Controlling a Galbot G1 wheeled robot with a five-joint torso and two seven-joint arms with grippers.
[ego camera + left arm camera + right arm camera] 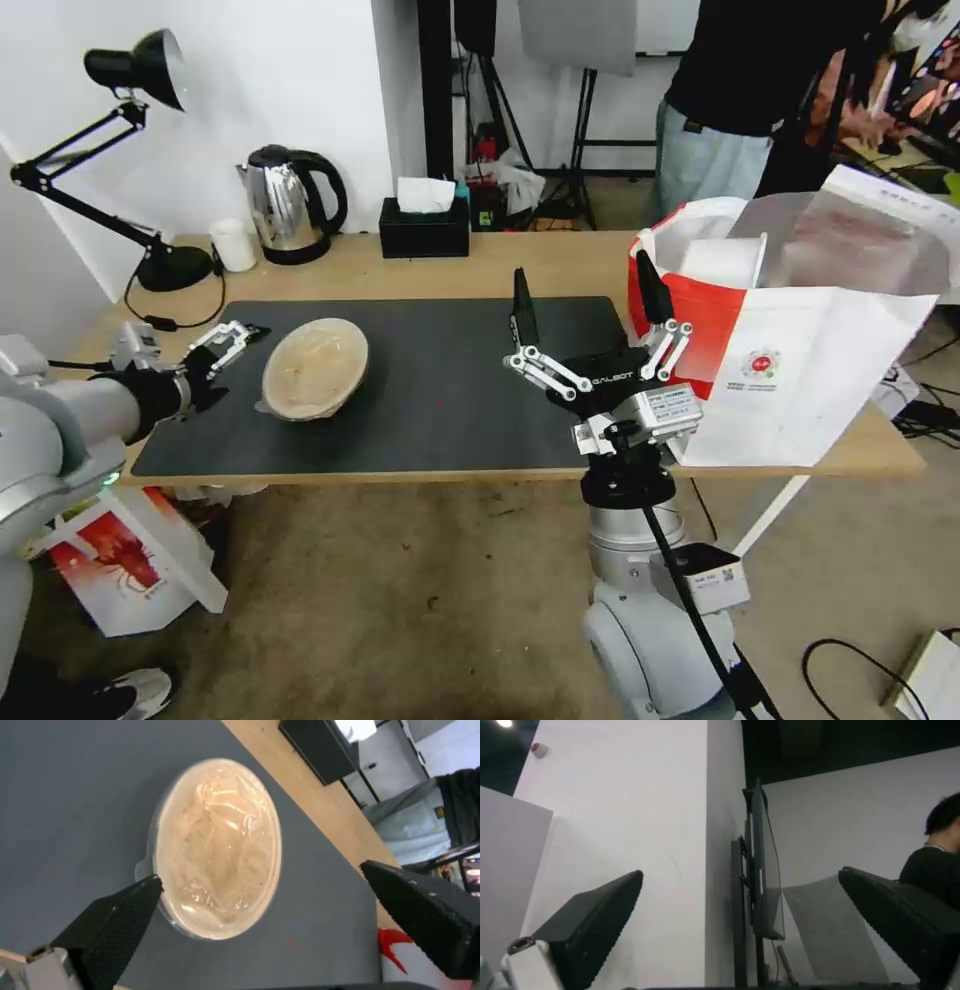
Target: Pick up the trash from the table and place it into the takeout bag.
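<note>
Trash on the tabletop (450,265) comes down to one piece in view: a round beige lidded bowl lying on the left part of the dark grey mat (450,380). Far left, a black desk lamp (130,150) stands at the back corner, with a small white cup (233,245) and a steel kettle (290,203) beside it. The left gripper (225,345) reaches in from the left edge of the mat, just beside the bowl and apart from it, its fingers (117,915) spread wide and holding nothing. In the left wrist view the bowl (217,847) lies between and beyond those two dark fingers, its clear skin wrinkled and stained. A black tissue box (424,225) sits at the back of the tabletop, near the middle. Further right, the right gripper (590,300) points upward over the mat's right end, close to the takeout bag (800,340); its fingers (592,915) stand wide apart and empty. The bag stands open on the right end of the tabletop, white and red with a silver lining.
</note>
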